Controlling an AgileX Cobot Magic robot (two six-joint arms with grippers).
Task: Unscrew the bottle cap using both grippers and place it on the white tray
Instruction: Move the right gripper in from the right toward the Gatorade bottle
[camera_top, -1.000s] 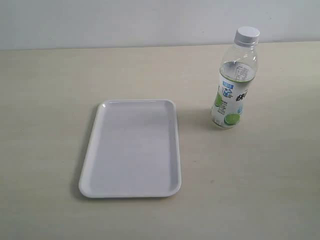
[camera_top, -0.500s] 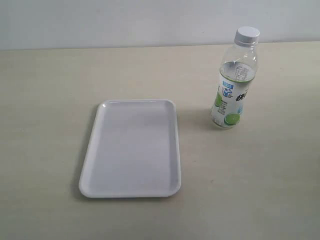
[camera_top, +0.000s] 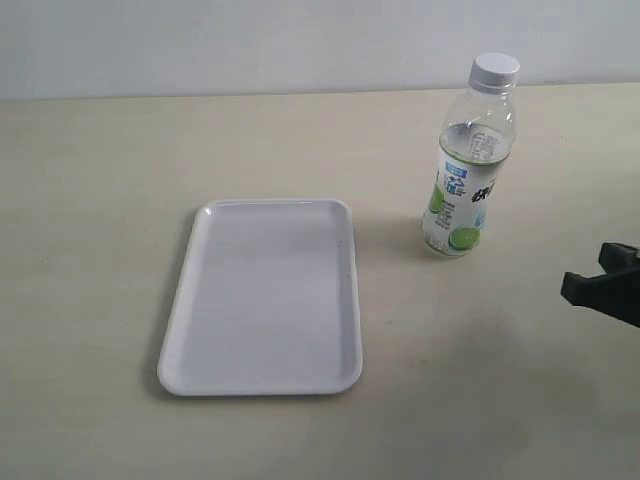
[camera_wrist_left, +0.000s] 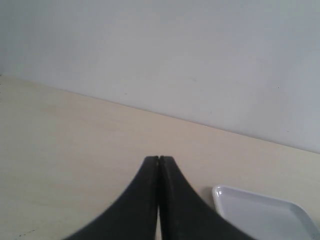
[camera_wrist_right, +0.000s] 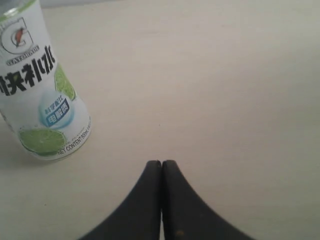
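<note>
Hovering low, the right gripper (camera_wrist_right: 161, 162) is pinched shut on nothing, near the bottle (camera_top: 466, 165). The left gripper (camera_wrist_left: 158, 158), also closed and empty, is held high, away from the white tray (camera_top: 190, 300). The bottle cap (camera_top: 495, 69) is on the neck, with the bottle upright and apart from the tray. Smart play: open wide, clamp the labelled body squarely, then take the cap. New since a second ago: the right gripper edging into the exterior view.
</note>
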